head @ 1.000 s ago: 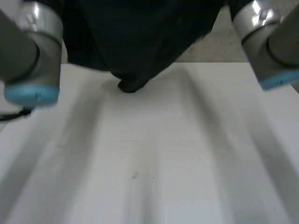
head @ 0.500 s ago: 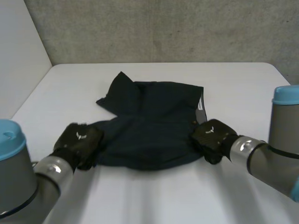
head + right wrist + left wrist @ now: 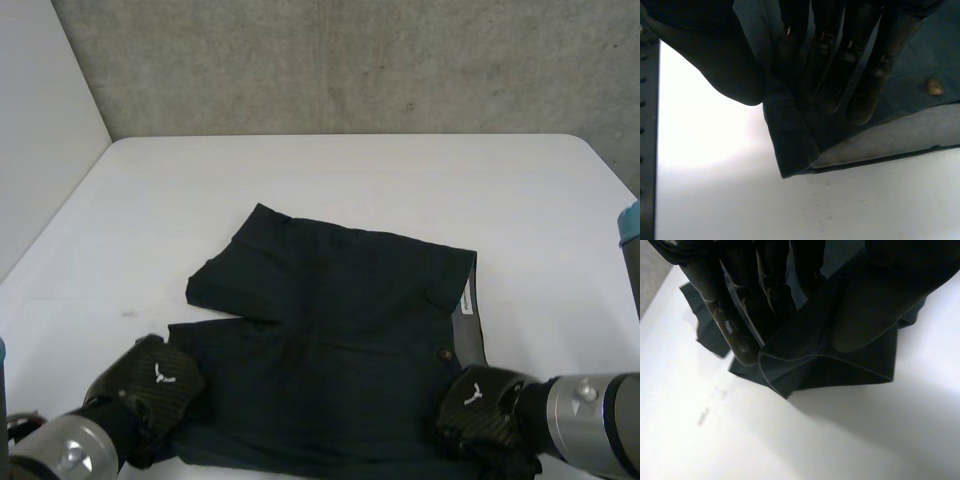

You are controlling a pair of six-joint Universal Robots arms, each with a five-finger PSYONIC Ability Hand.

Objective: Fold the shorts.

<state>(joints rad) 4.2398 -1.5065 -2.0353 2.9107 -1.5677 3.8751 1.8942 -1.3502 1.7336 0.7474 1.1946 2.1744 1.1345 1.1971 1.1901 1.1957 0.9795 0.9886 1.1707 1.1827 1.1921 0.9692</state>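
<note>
You have the dark shorts [image 3: 330, 330] lying spread out on the white table [image 3: 300, 170], on the half nearer the robot, with the waistband [image 3: 468, 305] at the robot's right and the two legs reaching toward its left. The far leg lies flat, its corner pointing toward the grey wall [image 3: 350, 60], and the near leg runs along the table's near edge. Your left hand [image 3: 150, 385] sits at the near left corner of the shorts, on the hem of the near leg. In the left wrist view that hand [image 3: 765, 285] has the hem corner caught between its fingers [image 3: 740, 335] and its thumb [image 3: 875, 315], with the cloth bunched into a fold that sticks out past the fingertips, so it is grasping the shorts. Your right hand [image 3: 480, 410] sits at the near right corner, at the end of the waistband, just beside a small button [image 3: 443, 354]. In the right wrist view that hand [image 3: 840, 60] lays its fingers [image 3: 860, 95] over the dark cloth while the thumb [image 3: 725, 65] closes in from the side on the folded band, so it too is grasping the shorts. The lighter grey inside of the waistband shows beyond its fingertips, and the button [image 3: 934, 86] lies close by them.
</note>
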